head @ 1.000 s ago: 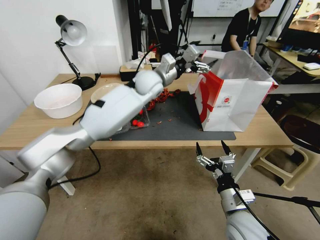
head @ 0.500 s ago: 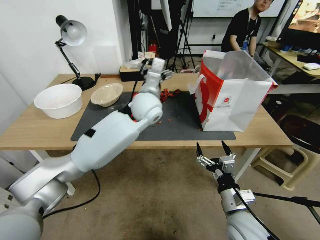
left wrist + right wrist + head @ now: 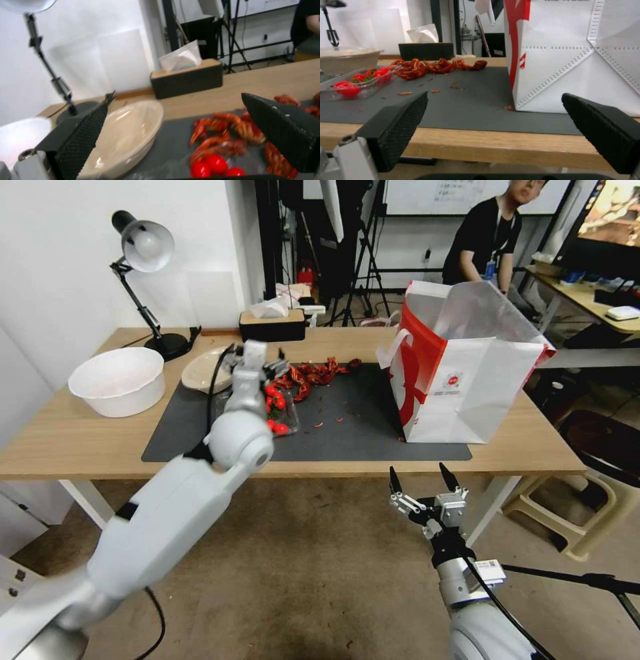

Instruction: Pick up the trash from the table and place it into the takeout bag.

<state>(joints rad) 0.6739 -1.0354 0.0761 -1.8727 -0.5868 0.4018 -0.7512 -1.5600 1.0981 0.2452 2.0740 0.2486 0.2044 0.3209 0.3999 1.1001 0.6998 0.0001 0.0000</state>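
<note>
a light-wood table (image 3: pixel 80 443) with a dark grey mat (image 3: pixel 360 437) is standing before a white wall in the head view, with a desk lamp (image 3: pixel 143 247) and a white bowl (image 3: pixel 119 380) near its left end and a tissue box (image 3: pixel 272 323) along the far edge. the takeout bag (image 3: pixel 467 380) is standing upright at the mat's right edge, mouth gaping upward, white with a red side panel, a small red logo and silvery lining. a strip of red shell scraps (image 3: pixel 317 372) is lying along the mat's far edge, its long axis running left to right. a clear tray of red fruit (image 3: pixel 280 413) is sitting near the middle of the mat, partly hidden by the left arm. the left gripper (image 3: pixel 257 363) is hovering over the mat's far left part, covering only the right edge of the beige bowl (image 3: pixel 200 370); its fingers are hard to make out here. the right gripper (image 3: pixel 420 483) is hanging below the table's near edge, wide open and empty.

in the left wrist view, the left gripper (image 3: pixel 186 130) is spread wide and holding nothing. the beige bowl (image 3: pixel 130 135) is sitting tilted at the mat's far left corner, one finger cutting off its side. the shell scraps (image 3: pixel 230 135) and red fruit (image 3: pixel 213 165) are blurring together to the right of it.

in the right wrist view, the right gripper (image 3: pixel 496 125) is gaping wide and empty at the near edge. the bag (image 3: pixel 580 55) is cut off above, and the scraps (image 3: pixel 433 66) are stretching along the mat's far side.
</note>
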